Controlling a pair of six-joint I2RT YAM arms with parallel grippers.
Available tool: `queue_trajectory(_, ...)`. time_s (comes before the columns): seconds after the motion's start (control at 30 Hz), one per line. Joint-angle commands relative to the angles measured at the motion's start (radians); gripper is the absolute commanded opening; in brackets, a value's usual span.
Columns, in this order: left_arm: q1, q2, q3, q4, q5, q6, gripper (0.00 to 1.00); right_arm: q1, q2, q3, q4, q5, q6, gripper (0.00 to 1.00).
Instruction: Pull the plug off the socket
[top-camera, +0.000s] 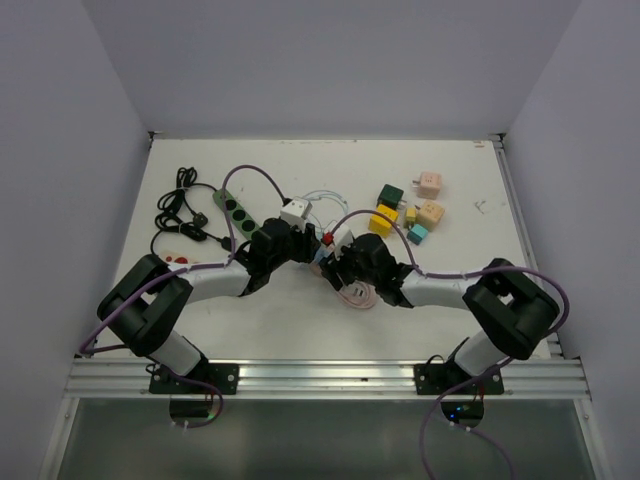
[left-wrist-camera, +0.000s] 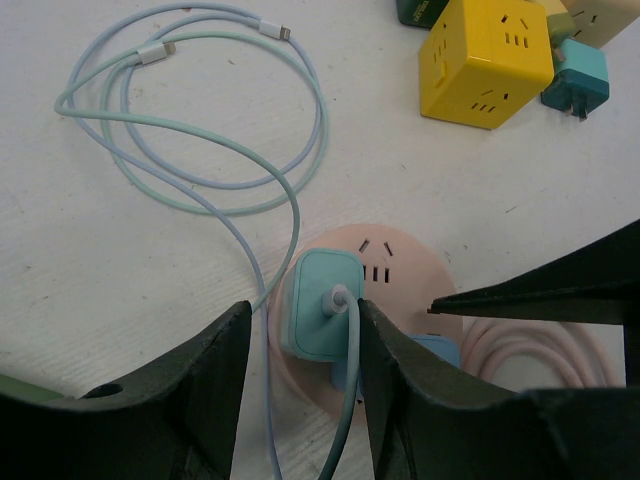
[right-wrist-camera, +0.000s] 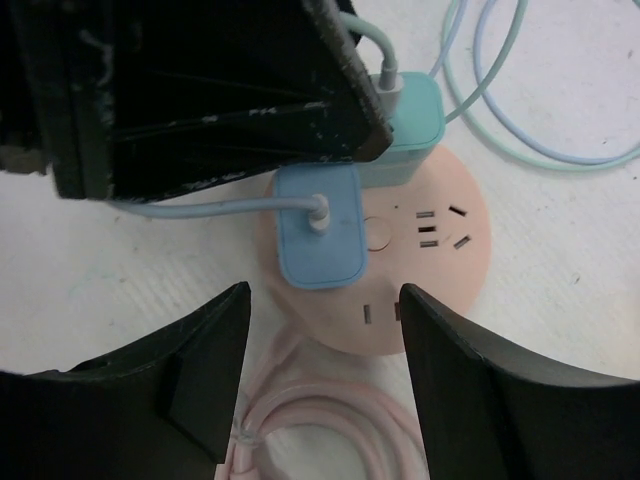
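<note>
White desk (top-camera: 285, 330) holds a pink socket (right-wrist-camera: 445, 265); left tool (left-wrist-camera: 302, 310) straddles its mint plug (left-wrist-camera: 318, 300), spread; right tool (right-wrist-camera: 325, 295) gapes, blue plug (right-wrist-camera: 320, 230) at twelve o'clock.

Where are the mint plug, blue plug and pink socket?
mint plug (left-wrist-camera: 308, 312): left wrist view, top face.
blue plug (right-wrist-camera: 318, 250): right wrist view, top face.
pink socket (right-wrist-camera: 442, 282): right wrist view, bare top.

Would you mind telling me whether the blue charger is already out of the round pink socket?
No, the blue charger sits plugged into the round pink socket with its cable attached.
</note>
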Motion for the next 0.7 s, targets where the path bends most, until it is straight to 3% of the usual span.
queue_trajectory(0.0, 0.004, 0.02, -0.044, -0.172, -0.012, 0.028, 0.5, 0.0, 0.038, 0.057, 0.115, 0.087, -0.037, 0.65)
queue_trajectory(0.2, 0.004, 0.028, -0.039, -0.174, -0.012, 0.031, 0.5, 0.005, 0.088, 0.077, 0.182, 0.069, -0.002, 0.63)
queue_trajectory(0.3, 0.004, 0.03, -0.04, -0.174, -0.014, 0.031, 0.5, 0.009, 0.102, 0.088, 0.187, 0.067, 0.004, 0.56)
queue_trajectory(0.4, 0.004, 0.031, -0.039, -0.175, -0.019, 0.031, 0.5, 0.009, 0.101, 0.085, 0.196, 0.069, 0.01, 0.44)
queue_trajectory(0.5, 0.003, 0.025, -0.04, -0.177, -0.034, 0.026, 0.5, 0.009, 0.095, 0.082, 0.193, 0.069, 0.013, 0.17)
queue_trajectory(0.67, 0.004, -0.004, -0.057, -0.171, -0.061, 0.017, 0.5, 0.008, 0.078, 0.053, 0.208, 0.024, 0.013, 0.03)
